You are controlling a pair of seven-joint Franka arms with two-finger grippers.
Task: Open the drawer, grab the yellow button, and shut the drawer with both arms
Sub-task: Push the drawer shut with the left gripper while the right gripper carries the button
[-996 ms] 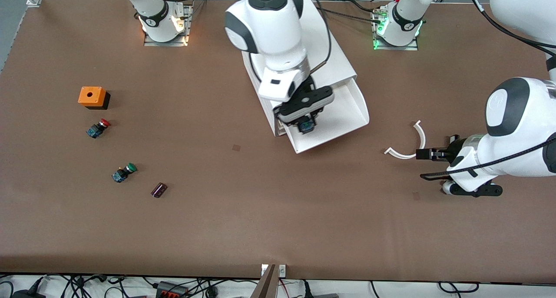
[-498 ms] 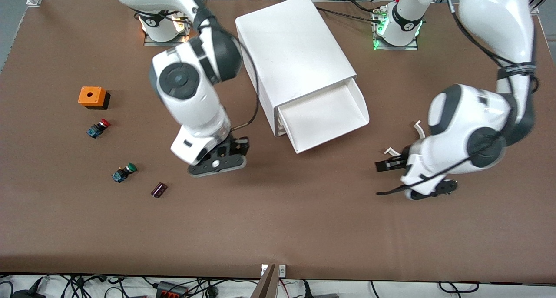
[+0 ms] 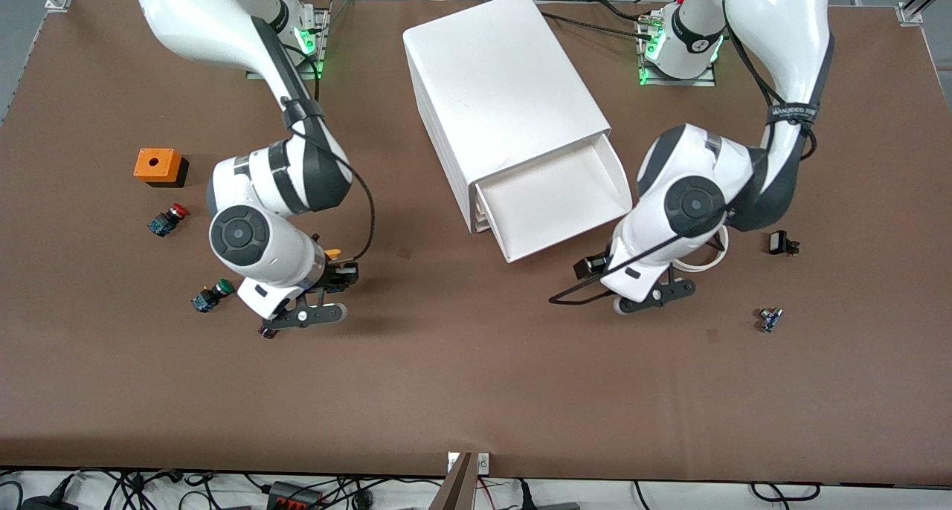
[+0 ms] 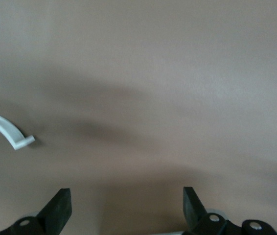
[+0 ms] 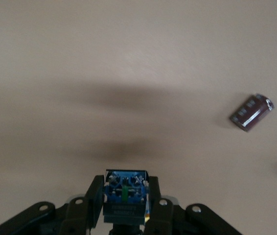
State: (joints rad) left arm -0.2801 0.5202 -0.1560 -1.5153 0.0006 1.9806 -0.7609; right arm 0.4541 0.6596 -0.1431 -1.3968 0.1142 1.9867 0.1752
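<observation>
White plastic, the drawer (image 3: 554, 201) stands pulled out of the cabinet (image 3: 500, 86), and its tray shows nothing inside. The button (image 5: 125, 196) is not in it; the right gripper (image 5: 125, 198) has its fingers closed on the dark body, and in the front view the yellow cap (image 3: 333, 254) shows beside this gripper (image 3: 338, 270). It hangs over the table (image 3: 476, 376) toward the right arm's end, above a small dark maroon part (image 5: 251, 112) and near the green button (image 3: 212, 295). The red button (image 3: 168, 219) and an orange box (image 3: 158, 166) lie farther from the camera. The left gripper (image 4: 126, 208) has its fingers spread wide with nothing between them; it is well above the table, near the drawer's front, close to a curved white strip (image 4: 4, 131).
</observation>
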